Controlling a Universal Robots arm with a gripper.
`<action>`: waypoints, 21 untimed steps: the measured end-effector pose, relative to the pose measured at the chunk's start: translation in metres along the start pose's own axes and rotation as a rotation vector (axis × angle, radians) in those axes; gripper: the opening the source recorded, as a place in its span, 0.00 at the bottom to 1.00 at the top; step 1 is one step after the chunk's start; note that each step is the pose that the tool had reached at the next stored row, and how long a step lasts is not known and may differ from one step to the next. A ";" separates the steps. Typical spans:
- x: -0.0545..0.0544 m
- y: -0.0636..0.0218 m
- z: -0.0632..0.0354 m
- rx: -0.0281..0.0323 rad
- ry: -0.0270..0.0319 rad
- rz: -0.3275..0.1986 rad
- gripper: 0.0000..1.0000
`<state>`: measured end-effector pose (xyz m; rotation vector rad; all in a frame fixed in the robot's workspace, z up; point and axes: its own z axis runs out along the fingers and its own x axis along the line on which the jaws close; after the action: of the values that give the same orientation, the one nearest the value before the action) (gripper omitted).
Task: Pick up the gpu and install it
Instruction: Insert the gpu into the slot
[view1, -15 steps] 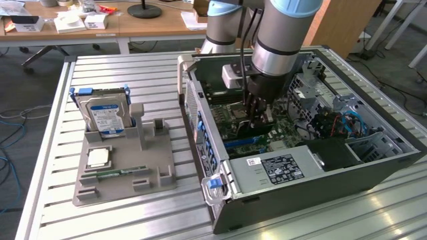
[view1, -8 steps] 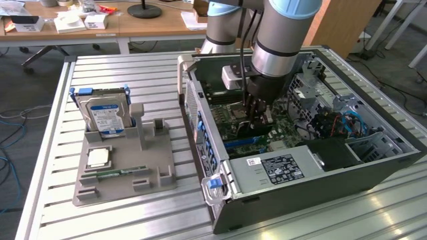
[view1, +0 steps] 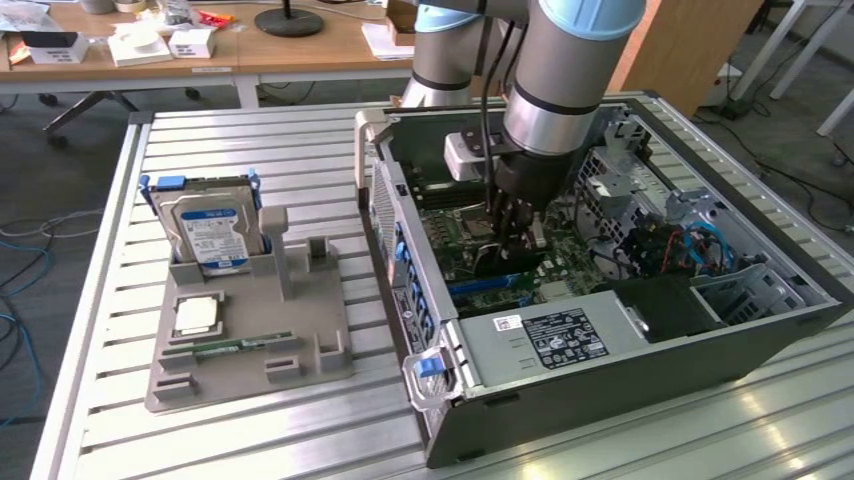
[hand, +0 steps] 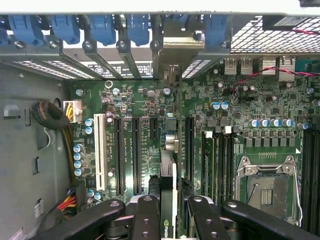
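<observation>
My gripper (view1: 514, 238) reaches down into the open computer case (view1: 400, 250) and is shut on the gpu (view1: 502, 262), a dark card held on edge just above the motherboard. In the wrist view the gpu (hand: 168, 165) runs edge-on between my black fingers (hand: 148, 210), with a green logo showing near my gripper (hand: 169, 189). Its metal end bracket (hand: 170, 44) sits at the case's rear slot openings, among the blue latches (hand: 65, 27). The card's lower edge lies along a black expansion slot; whether it is seated I cannot tell.
Outside the case, a grey holder (view1: 307, 340) carries a silver hard drive (view1: 211, 228), a processor chip (view1: 196, 316) and a green memory stick (view1: 240, 346). Inside are the power supply (view1: 554, 335), the processor socket (hand: 267, 187), other slots (hand: 120, 155) and cable bundles (hand: 50, 115).
</observation>
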<state>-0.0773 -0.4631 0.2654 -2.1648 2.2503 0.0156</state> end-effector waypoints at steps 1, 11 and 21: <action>0.000 0.0002 0.0000 0.0000 0.0000 0.000 0.26; 0.000 0.0015 0.0010 0.0000 -0.0001 0.000 0.26; 0.000 0.0015 0.0038 0.0000 0.0000 0.000 0.26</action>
<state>-0.0788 -0.4632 0.2616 -2.1649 2.2502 0.0156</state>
